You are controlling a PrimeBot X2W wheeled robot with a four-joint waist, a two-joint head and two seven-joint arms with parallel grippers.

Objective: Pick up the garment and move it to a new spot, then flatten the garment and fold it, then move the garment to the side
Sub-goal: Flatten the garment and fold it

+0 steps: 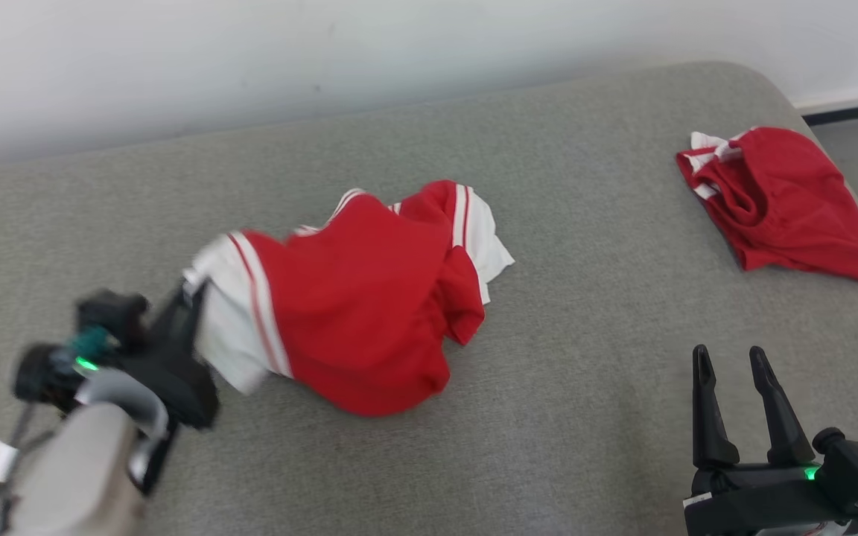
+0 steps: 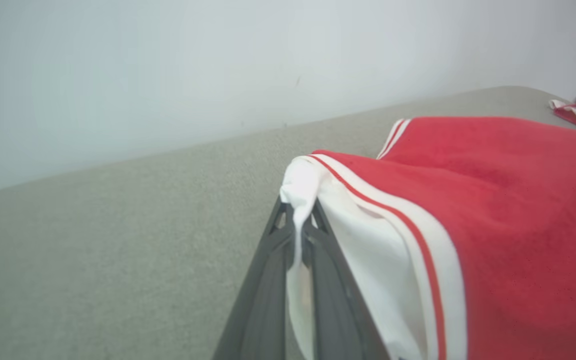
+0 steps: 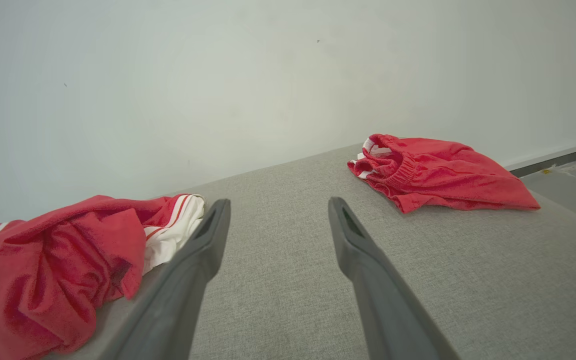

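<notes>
Hard to make out: the left gripper [image 1: 192, 289] and the white cloth edge beside it are blurred in the head view. What sort of clothing the garment [image 1: 358, 313] is cannot be told from its crumpled shape.
Cut off: the garment runs past the right and bottom edges of the left wrist view and past the left edge of the right wrist view. The left arm is cropped at the bottom of the head view.
Left fingers: pressed together, pinching the garment's white hem, which rises in a thin fold between them.
Right fingers: spread wide with nothing between them. The right gripper [image 1: 731, 359] is at the near right, well apart from both pieces of clothing.
Garment's place: the middle of the grey padded surface [image 1: 585, 372], bunched up, its white left end at the left gripper.
Count: two red-and-white pieces of clothing, the garment and a second piece [image 1: 786, 201] lying near the far right corner. Two grippers, two dark fingers each.
Behind: a plain pale wall [image 1: 325, 59].
</notes>
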